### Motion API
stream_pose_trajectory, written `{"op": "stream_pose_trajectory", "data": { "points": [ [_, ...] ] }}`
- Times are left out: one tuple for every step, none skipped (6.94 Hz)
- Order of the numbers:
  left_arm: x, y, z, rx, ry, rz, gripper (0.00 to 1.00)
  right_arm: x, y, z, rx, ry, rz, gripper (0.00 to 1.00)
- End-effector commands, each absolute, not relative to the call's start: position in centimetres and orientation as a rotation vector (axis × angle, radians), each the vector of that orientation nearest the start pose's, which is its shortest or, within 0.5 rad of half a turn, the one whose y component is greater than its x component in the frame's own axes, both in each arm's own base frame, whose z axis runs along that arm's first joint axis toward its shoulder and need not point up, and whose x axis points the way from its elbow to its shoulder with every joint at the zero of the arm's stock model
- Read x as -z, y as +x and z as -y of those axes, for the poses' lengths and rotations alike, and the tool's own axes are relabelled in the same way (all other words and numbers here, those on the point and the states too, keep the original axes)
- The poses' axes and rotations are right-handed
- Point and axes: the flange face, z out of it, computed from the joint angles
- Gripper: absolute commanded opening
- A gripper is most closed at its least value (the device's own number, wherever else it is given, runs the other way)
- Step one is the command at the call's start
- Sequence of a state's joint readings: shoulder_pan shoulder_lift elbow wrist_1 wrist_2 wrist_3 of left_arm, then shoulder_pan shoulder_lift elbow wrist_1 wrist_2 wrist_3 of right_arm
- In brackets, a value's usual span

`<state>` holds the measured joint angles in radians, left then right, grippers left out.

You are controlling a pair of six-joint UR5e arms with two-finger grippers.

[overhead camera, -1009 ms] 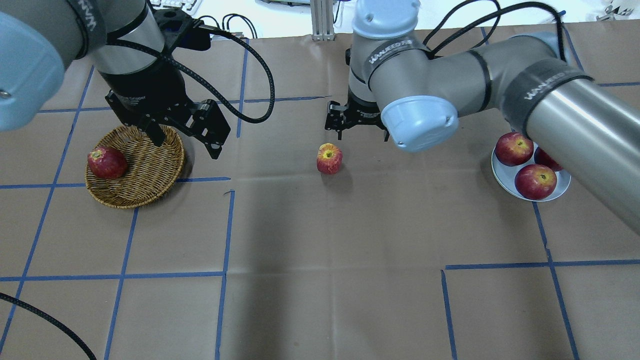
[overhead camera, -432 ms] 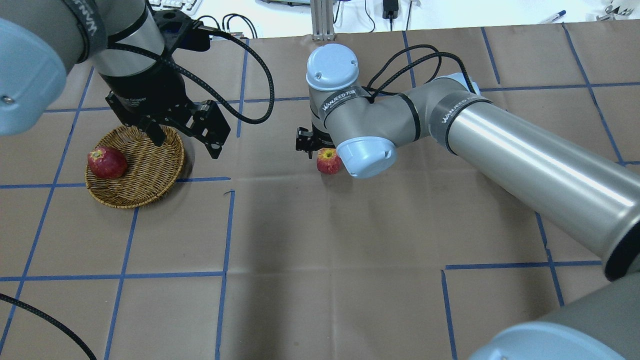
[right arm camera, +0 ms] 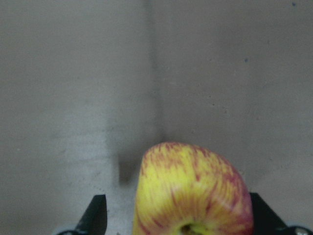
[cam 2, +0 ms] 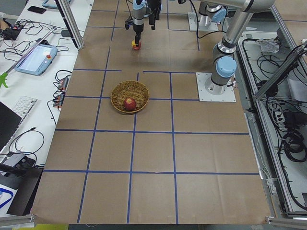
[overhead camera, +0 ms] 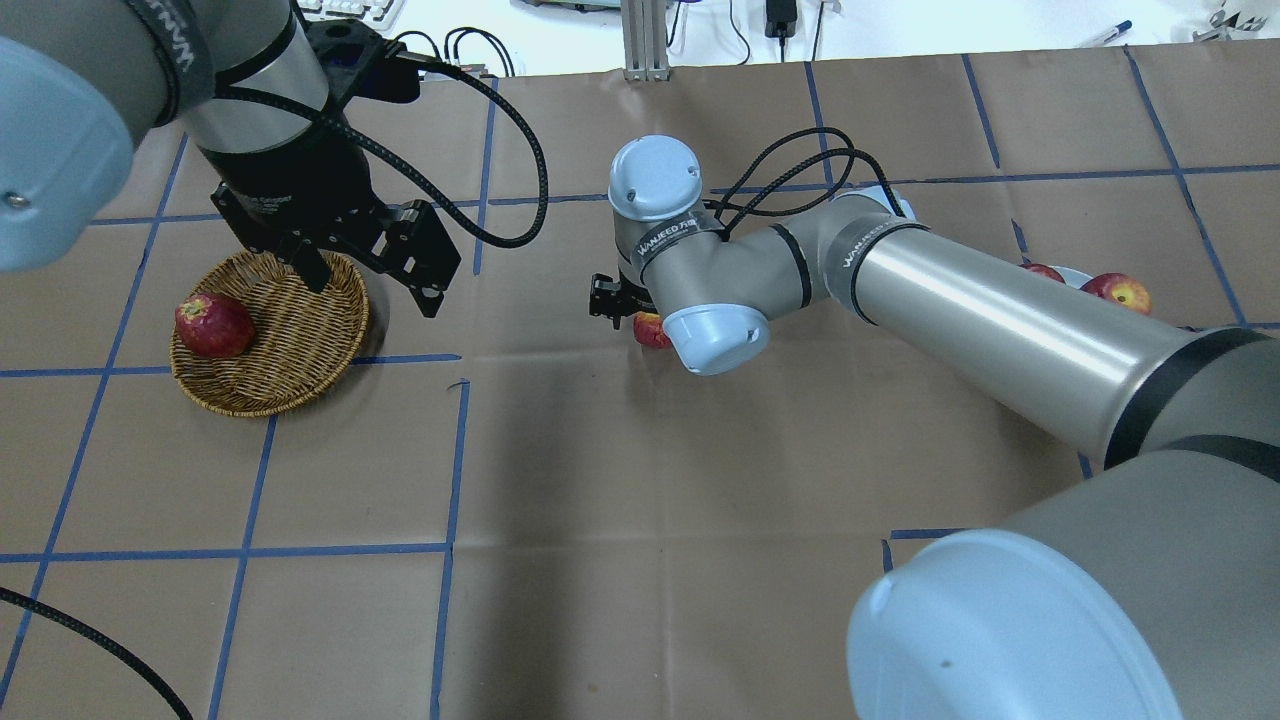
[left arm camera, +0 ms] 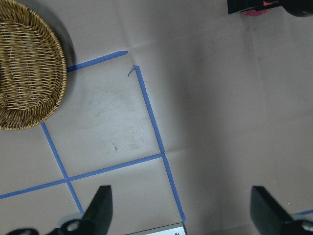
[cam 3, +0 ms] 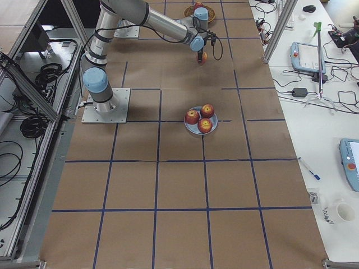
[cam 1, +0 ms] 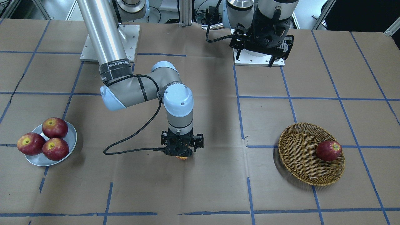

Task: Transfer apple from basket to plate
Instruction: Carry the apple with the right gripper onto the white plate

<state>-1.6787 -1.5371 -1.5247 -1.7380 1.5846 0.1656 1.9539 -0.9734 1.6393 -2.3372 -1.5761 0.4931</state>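
Observation:
The pale apple [right arm camera: 193, 191], red streaked with yellow, stands on the brown paper mid-table, outside the basket; it also shows in the front view [cam 1: 182, 158] and the overhead view [overhead camera: 648, 329]. My right gripper [cam 1: 180, 153] is lowered over it, open, with a finger on each side and a gap at the left one. The wicker basket [overhead camera: 300, 345] sits at the left and holds one dark red apple [overhead camera: 212, 325]. My left gripper [overhead camera: 372, 285] hangs open and empty high above the paper beside the basket. The silvery plate [cam 1: 72, 137] holds three dark red apples.
The right arm's long forearm [overhead camera: 1000, 330] crosses over the plate's side of the table and hides most of the plate in the overhead view. Blue tape lines [overhead camera: 450, 450] grid the brown paper.
My right arm has swung left and come down, so its open gripper now straddles the pale apple. The apple, the basket and my left arm have not moved.

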Motion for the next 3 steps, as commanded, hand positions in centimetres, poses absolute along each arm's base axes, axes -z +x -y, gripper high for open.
{"op": "stream_pose_trajectory", "data": {
  "points": [
    [-51.1, -18.1, 45.1, -0.135, 0.427, -3.098, 0.99, -16.8, 36.6, 56.4, 0.167, 0.162, -3.112, 0.86],
    [-51.1, -18.1, 45.1, -0.133, 0.429, -3.098, 0.99, -17.1, 36.6, 56.3, 0.164, 0.166, -3.108, 0.71],
    [-51.1, -18.1, 45.1, -0.133, 0.429, -3.098, 0.99, -18.2, 36.5, 56.5, 0.183, 0.171, -3.098, 0.66]
  ]
}}
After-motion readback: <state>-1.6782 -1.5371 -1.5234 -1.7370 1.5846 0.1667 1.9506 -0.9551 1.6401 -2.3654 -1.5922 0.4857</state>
